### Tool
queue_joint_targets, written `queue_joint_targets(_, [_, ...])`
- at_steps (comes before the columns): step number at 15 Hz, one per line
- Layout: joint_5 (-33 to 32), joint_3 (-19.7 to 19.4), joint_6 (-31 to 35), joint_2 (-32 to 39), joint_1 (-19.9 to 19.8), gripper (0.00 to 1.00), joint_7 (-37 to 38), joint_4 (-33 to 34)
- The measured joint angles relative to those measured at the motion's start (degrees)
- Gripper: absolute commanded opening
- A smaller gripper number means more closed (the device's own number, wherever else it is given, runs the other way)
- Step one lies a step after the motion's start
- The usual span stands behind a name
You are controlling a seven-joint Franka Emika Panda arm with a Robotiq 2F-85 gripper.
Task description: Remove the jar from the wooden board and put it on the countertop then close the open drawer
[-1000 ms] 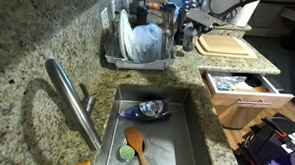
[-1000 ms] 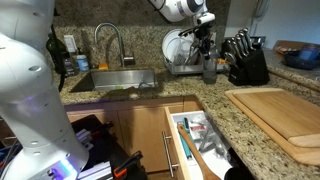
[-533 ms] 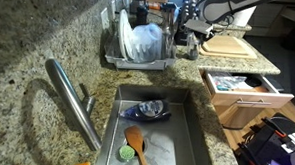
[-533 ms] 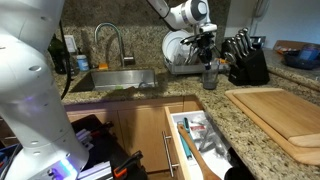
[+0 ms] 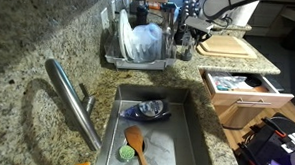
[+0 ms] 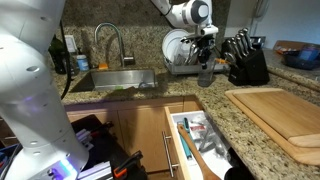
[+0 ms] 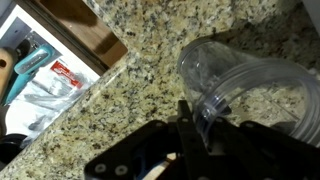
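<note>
My gripper (image 6: 207, 50) is shut on the rim of the jar (image 6: 206, 74), a small see-through glass. The jar hangs at the countertop (image 6: 150, 98) between the dish rack and the knife block; I cannot tell whether its base touches the granite. In the wrist view one dark finger (image 7: 188, 122) pinches the jar (image 7: 250, 80) wall over speckled countertop (image 7: 130, 100). The wooden board (image 5: 227, 44) lies bare beside the gripper (image 5: 196, 29) and shows again as a board (image 6: 282, 115) at the counter's near end. The drawer (image 5: 242, 87) stands pulled open with flat items inside.
A dish rack (image 5: 139, 42) with plates stands close to the jar. A knife block (image 6: 243, 62) is on its other side. The sink (image 5: 190, 129) holds a bottle and a wooden spatula (image 5: 135, 147), with the faucet (image 5: 72, 99) beside it. Dark bottles (image 5: 141, 7) stand behind the rack.
The gripper lowered the jar toward the countertop. The grip stayed shut. The drawer did not move.
</note>
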Motion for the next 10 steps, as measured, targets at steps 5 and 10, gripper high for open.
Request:
queue_joint_targets(5, [-0.1,-0.9,-0.4,-0.2,0.1,0.48,0.0,0.2])
queue_joint_targets(10, [-0.1,-1.2,-0.8,-0.5,0.4,0.92,0.0,0.6])
